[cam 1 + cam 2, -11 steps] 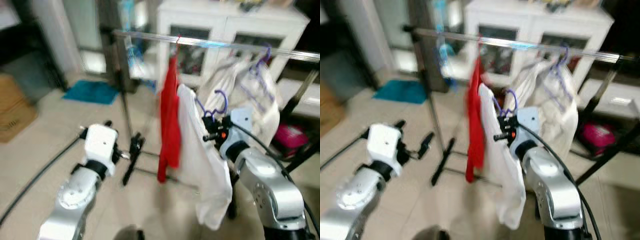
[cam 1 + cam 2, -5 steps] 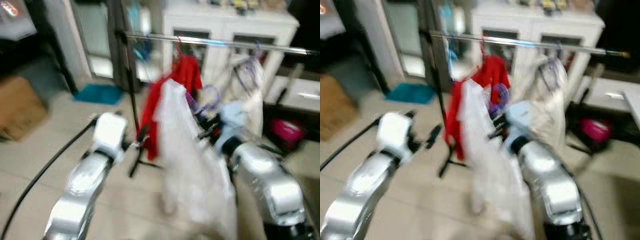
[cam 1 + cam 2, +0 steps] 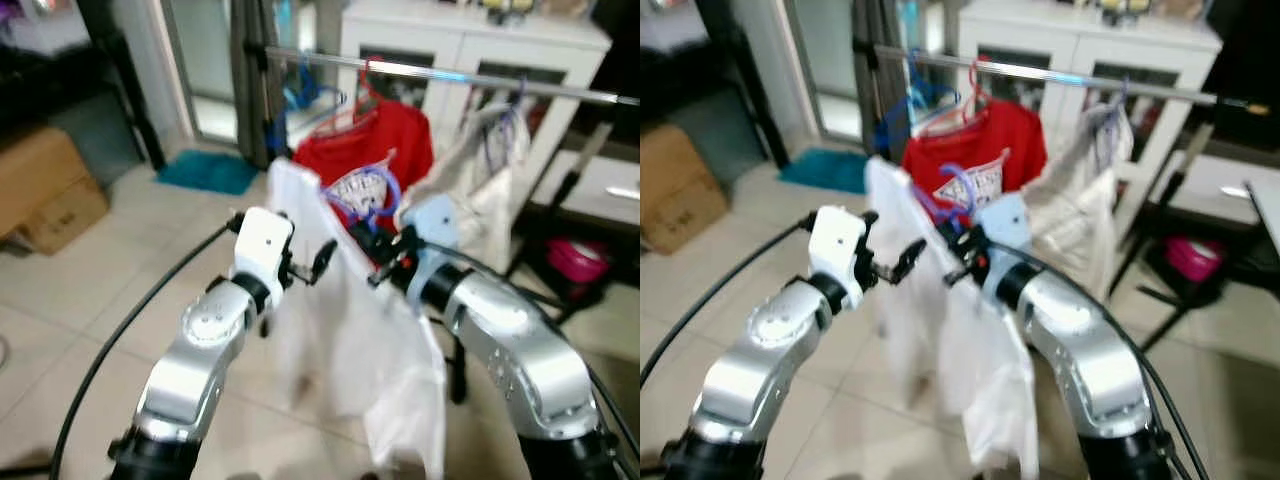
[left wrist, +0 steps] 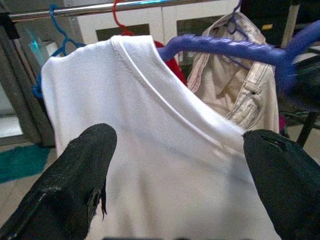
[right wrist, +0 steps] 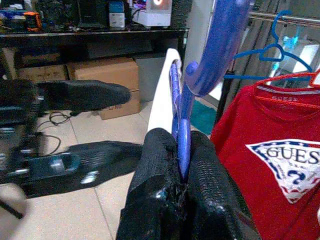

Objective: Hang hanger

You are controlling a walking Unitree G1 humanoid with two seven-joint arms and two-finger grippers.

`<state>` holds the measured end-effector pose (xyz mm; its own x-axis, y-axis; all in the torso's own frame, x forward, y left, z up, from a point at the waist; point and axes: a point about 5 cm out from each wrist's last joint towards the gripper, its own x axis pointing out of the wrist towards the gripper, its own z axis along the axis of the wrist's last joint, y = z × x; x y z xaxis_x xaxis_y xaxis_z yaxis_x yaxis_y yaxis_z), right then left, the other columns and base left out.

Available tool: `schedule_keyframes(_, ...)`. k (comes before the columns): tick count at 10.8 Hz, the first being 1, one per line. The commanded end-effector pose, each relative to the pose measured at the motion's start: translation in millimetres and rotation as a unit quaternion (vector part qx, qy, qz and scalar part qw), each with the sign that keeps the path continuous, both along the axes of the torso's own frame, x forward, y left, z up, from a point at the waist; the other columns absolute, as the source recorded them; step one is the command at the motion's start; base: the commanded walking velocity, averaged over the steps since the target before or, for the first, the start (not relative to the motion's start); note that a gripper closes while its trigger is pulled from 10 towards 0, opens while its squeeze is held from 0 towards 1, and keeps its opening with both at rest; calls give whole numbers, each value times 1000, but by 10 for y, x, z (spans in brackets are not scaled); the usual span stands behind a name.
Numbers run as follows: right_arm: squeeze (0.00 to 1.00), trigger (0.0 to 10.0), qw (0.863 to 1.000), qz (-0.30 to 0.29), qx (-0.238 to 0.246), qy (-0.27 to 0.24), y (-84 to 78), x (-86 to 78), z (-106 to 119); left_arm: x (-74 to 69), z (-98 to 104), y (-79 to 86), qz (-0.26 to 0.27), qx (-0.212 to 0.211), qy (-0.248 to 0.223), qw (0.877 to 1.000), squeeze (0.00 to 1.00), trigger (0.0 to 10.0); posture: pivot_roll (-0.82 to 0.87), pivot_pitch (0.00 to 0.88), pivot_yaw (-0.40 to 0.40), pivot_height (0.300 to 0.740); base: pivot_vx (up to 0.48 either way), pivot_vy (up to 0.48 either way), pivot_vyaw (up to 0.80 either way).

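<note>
Nearest the camera, the right pincer (image 5: 182, 200) is clenched on the neck of the purple hanger (image 5: 200, 75), keeping its hook free and short of the rail (image 3: 450, 75); the left pincer (image 4: 175, 170), fingers spread, faces the white shirt (image 4: 150, 150) draped on that hanger; beyond, a red T-shirt (image 3: 375, 150) hangs from the rail.
</note>
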<state>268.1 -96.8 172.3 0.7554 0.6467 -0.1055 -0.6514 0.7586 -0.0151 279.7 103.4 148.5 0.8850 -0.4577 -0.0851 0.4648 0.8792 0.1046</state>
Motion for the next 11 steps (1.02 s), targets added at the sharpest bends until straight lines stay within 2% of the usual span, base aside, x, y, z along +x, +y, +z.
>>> schedule_keyframes(1, 0, 0, 999, 8, 8, -31, 8, 4, 117, 38, 22, 14, 13, 2, -11, 1000, 0, 10000, -81, 0, -3, 740, 0, 0, 0)
schedule_keyframes(2, 0, 0, 999, 11, 9, -33, 14, 0, 122, 57, 20, 12, 17, 1, -15, 1000, 0, 9804, -84, 0, -2, 740, 0, 0, 0)
schedule_keyframes(3, 0, 0, 999, 15, 10, -35, 20, -10, 128, 92, 54, -3, 23, -12, -26, 999, 0, 4549, -90, 0, 2, 740, 0, 0, 0)
schedule_keyframes(4, 0, 0, 999, 16, 10, -35, 21, -11, 128, 98, 58, -6, 23, -14, -27, 999, 0, 4549, -90, 0, 2, 740, 0, 0, 0)
schedule_keyframes(5, 0, 0, 999, 16, 10, -37, 15, -13, 132, 110, 64, -18, 18, -17, -32, 999, 0, 0, -92, 0, 4, 740, 0, 0, 0)
schedule_keyframes(11, 0, 0, 999, 26, 15, -40, 19, -29, 153, 126, 20, -8, 19, -49, -19, 998, 0, 0, -93, 0, 1, 740, 0, 0, 0)
